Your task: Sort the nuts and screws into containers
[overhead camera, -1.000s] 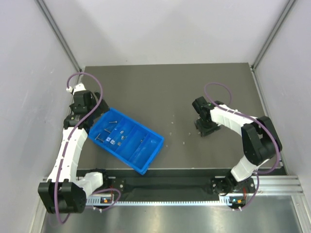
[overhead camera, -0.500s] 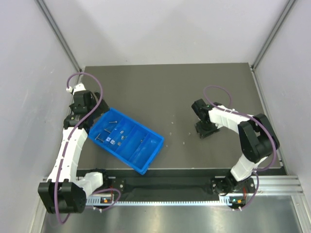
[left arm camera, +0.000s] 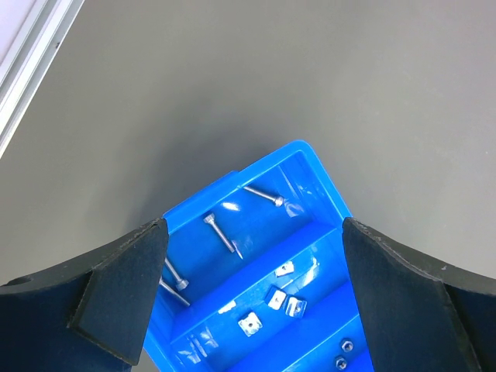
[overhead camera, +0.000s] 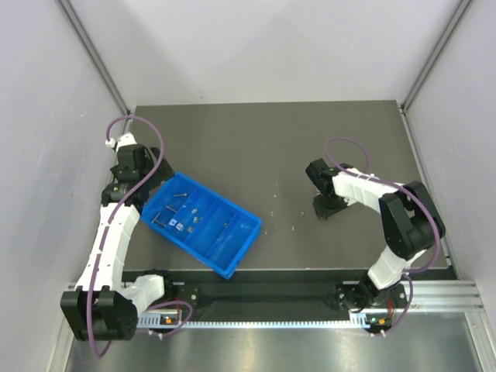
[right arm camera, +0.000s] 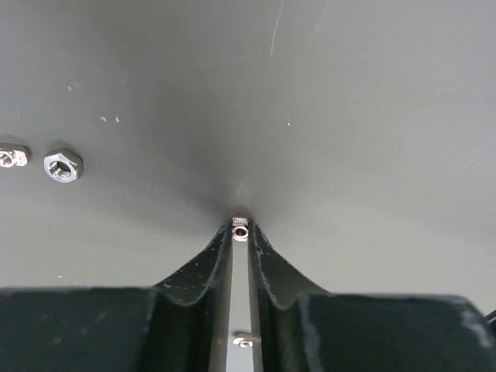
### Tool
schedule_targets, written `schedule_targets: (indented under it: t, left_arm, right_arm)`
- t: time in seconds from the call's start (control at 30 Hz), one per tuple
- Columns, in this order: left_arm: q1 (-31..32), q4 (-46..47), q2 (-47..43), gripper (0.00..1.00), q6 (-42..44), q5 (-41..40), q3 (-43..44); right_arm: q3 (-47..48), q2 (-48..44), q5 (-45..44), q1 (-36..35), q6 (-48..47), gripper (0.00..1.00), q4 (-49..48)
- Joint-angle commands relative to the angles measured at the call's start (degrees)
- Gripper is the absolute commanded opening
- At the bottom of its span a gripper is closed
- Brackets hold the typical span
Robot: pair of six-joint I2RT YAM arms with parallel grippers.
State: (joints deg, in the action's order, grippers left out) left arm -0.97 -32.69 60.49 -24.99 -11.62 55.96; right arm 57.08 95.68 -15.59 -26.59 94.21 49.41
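Note:
The blue tray (overhead camera: 225,273) lies at the left of the table. In the left wrist view its end compartment (left arm camera: 325,186) holds four screws (left arm camera: 221,232), the one beside it holds square nuts (left arm camera: 250,324), and another holds hex nuts (left arm camera: 346,346). My left gripper (overhead camera: 138,186) hangs open and empty above the tray's far left corner (left arm camera: 254,225). My right gripper (overhead camera: 324,208) is down at the table right of centre. Its fingers are shut on a small nut at their tips (right arm camera: 240,232). A small nut (right arm camera: 244,339) lies on the table under the fingers.
A loose hex nut (right arm camera: 63,165) and another small metal piece (right arm camera: 12,155) lie left of my right gripper. Several tiny specks lie on the table between tray and right gripper (overhead camera: 273,195). Grey walls enclose the table.
My right gripper has shifted slightly and stays low at the table. The left arm and the tray have not moved.

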Motion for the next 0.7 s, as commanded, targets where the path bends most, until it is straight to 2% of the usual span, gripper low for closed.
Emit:
schedule_targets:
  t: [0.0,0.1,0.17,0.3,0.33,0.4,0.43,0.57,0.67]
  left_arm:
    - [0.1,2.3,-1.4,0.99,-0.1,-1.0,0.3]
    - [0.1,2.3,-1.5,0.99,-0.1,-1.0,0.2]
    - [0.1,2.3,-1.6,0.99,-0.1,-0.9,0.3]
    - [0.1,2.1,-1.9,0.99,-0.1,-1.0,0.2]
    - [0.2,2.3,-1.8,0.99,-0.1,-0.9,0.2]
    - [0.1,2.3,-1.9,0.99,-0.2,-0.7,0.2]
    - [0.1,2.5,-1.9,0.98,-0.2,-0.3,0.2]
    - [0.1,2.5,-2.0,0.99,-0.2,-0.2,0.1]
    - [0.1,2.6,-2.3,0.98,-0.3,0.1,0.0]
  right_arm:
    - [-1.1,1.6,-3.1,0.8,-0.7,0.1,-1.1]
    - [-0.4,0.1,-3.4,0.9,-5.3,0.06,-2.1]
    - [1.6,-0.8,-4.6,0.7,-11.8,0.0,-3.5]
    - [8.1,-3.6,-6.5,-2.7,-28.0,0.0,-4.1]
    - [11.1,-4.1,-6.7,-4.6,-35.1,0.0,-4.2]
    - [13.7,-5.5,-6.5,-6.9,-40.9,0.0,-4.8]
    - [15.2,-5.9,-3.6,-9.2,-47.8,0.0,-6.5]
    - [19.2,-6.1,-0.1,-16.5,-57.8,0.0,-9.9]
    - [17.9,-6.5,2.7,-23.8,-67.1,0.0,-16.0]
